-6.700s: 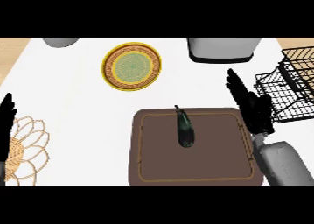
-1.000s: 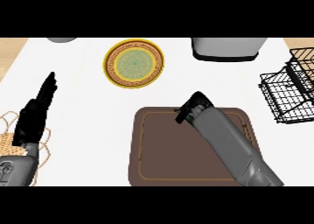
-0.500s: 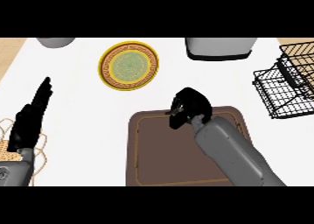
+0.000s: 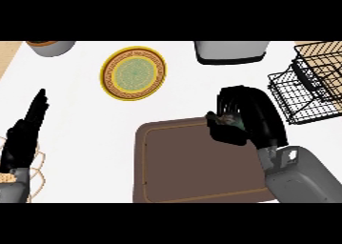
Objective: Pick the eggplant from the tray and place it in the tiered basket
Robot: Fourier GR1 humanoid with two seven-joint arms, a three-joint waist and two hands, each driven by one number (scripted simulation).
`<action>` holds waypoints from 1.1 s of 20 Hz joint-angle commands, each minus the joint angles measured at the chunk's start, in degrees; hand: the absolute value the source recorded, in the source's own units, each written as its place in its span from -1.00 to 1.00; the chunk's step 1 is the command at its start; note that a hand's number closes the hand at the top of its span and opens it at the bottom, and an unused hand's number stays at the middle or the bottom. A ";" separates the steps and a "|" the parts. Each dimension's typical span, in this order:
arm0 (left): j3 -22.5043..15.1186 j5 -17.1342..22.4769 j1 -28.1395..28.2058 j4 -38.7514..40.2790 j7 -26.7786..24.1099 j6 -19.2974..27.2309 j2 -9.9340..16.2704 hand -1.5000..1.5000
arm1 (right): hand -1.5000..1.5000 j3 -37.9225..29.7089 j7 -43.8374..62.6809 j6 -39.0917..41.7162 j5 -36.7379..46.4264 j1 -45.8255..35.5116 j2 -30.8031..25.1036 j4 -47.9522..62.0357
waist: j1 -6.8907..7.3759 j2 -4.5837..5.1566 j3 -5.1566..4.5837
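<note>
My right hand (image 4: 247,119) hovers over the far right corner of the brown tray (image 4: 180,167), fingers curled round the dark eggplant (image 4: 226,120); only a small greenish part of it shows between the fingers. The black wire tiered basket (image 4: 310,90) stands to the right of the hand, a short gap away. At the left edge my left hand (image 4: 24,136) rests open, fingers pointing up. Nothing lies on the tray's surface.
A yellow patterned plate (image 4: 133,72) lies beyond the tray to the left. A grey container (image 4: 229,51) stands at the back middle, a grey bowl (image 4: 50,46) at the back left. A woven wire trivet (image 4: 12,167) lies under my left forearm.
My right hand has lifted with the eggplant and shifted right, toward the basket. The eggplant no longer lies on the tray as it did several seconds ago. The left hand stayed put.
</note>
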 commanded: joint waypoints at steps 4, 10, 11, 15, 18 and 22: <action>-0.19 -0.27 -0.85 -0.27 -0.37 -0.52 -0.37 0.00 | 1.00 -13.74 0.35 1.43 -2.28 10.29 -16.00 -24.53 | 0.97 0.91 -0.03; -0.99 -1.08 -1.83 -2.80 1.68 -1.75 -0.57 0.00 | 1.00 -28.45 1.66 11.60 -9.26 13.46 -25.21 -28.96 | 3.44 1.38 -0.04; 0.42 -0.30 -2.91 1.46 -1.04 -2.20 -1.08 0.00 | 1.00 -31.07 -1.32 12.40 -11.53 10.97 -24.26 -22.92 | 3.93 1.61 -0.06; -3.24 -4.70 -2.12 -1.99 1.24 0.53 -4.52 0.00 | 1.00 -34.32 -4.34 15.06 -16.15 9.18 -21.04 -18.91 | 4.49 1.64 -0.05; -0.32 -1.53 -4.45 -1.79 3.03 -3.41 -1.71 0.00 | 1.00 -37.90 -13.33 18.19 -13.89 10.43 -25.39 -12.39 | 4.63 1.69 -0.02; 1.46 -1.10 -3.15 0.05 -0.68 -4.53 -1.22 0.00 | 1.00 -35.30 -17.56 15.44 -5.29 7.44 -24.25 -6.18 | 5.09 1.79 -0.06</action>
